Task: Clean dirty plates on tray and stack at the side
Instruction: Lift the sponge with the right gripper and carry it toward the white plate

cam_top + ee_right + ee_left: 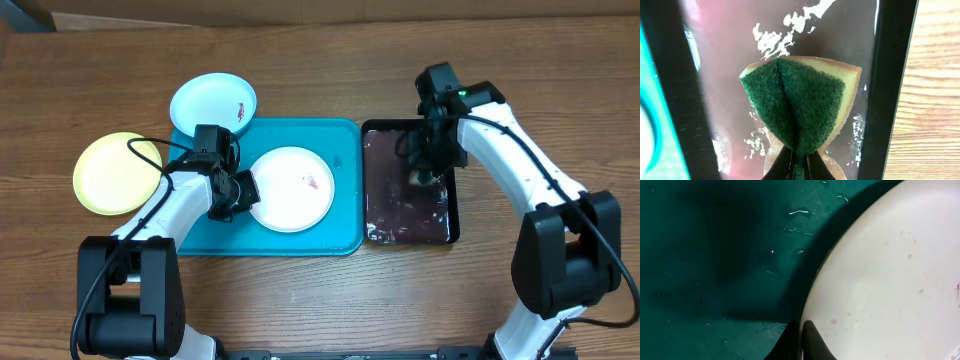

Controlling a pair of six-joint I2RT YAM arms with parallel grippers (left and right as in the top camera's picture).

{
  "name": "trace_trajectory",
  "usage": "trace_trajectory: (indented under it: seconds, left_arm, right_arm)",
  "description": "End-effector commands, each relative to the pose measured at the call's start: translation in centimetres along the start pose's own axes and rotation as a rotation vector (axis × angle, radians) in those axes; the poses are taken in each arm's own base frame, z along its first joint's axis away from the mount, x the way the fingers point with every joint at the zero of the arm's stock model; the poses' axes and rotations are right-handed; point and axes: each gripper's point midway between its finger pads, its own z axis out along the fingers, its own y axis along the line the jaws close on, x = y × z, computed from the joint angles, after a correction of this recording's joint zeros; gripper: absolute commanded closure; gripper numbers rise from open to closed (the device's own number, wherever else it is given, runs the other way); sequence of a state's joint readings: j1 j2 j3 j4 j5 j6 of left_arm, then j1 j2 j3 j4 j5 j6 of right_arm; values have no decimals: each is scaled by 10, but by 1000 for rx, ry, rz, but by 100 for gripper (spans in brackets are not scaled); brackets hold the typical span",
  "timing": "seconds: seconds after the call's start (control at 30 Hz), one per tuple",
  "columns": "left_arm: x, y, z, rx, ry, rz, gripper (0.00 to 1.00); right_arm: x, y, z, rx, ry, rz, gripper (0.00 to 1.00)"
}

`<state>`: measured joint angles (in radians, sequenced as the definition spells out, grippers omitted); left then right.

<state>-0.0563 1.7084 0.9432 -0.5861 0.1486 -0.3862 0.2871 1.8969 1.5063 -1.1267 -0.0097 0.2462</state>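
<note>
The white plate point(292, 188) with small reddish stains lies on the turquoise tray point(340, 235). My left gripper point(243, 191) is shut on its left rim; in the left wrist view the fingers point(802, 337) pinch the plate's edge point(890, 290) over the tray point(715, 255). The light-blue-rimmed plate point(212, 101) rests at the tray's far left corner, with a small stain. The yellow-green plate point(117, 173) lies on the table to the left. My right gripper point(428, 172) is shut on a green sponge point(800, 107), folded between its fingers point(800, 162) over the black tray point(408, 222).
The black tray point(890, 75) is wet, with suds on its glossy bottom, and sits right against the turquoise tray. Bare wooden table point(560, 80) lies around both trays and to the right in the right wrist view point(935, 100).
</note>
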Motion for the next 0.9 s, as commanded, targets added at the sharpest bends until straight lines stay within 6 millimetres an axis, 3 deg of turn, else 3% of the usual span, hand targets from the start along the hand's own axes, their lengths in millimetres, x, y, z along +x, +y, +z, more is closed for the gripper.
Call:
trace_trajectory:
  seconds: [0.0, 0.17, 0.37, 0.47, 0.6, 0.87]
  left_arm:
    - [-8, 0, -5, -8, -28, 15, 94]
    - [-8, 0, -5, -9, -28, 15, 94]
    - [-8, 0, -5, -9, -28, 15, 94]
    - [-8, 0, -5, -9, -28, 15, 94]
    - [-8, 0, -5, -8, -28, 15, 94]
    - [-8, 0, -5, -8, -28, 15, 92]
  right_arm:
    - [-8, 5, -31, 44, -106, -19, 96]
    - [-11, 0, -56, 135, -207, 2, 96]
    - [-9, 8, -110, 127, -379, 25, 96]
    - [-7, 10, -127, 112, -430, 44, 96]
    - [-8, 10, -131, 109, -445, 46, 96]
    - [-5, 9, -119, 115, -429, 43, 96]
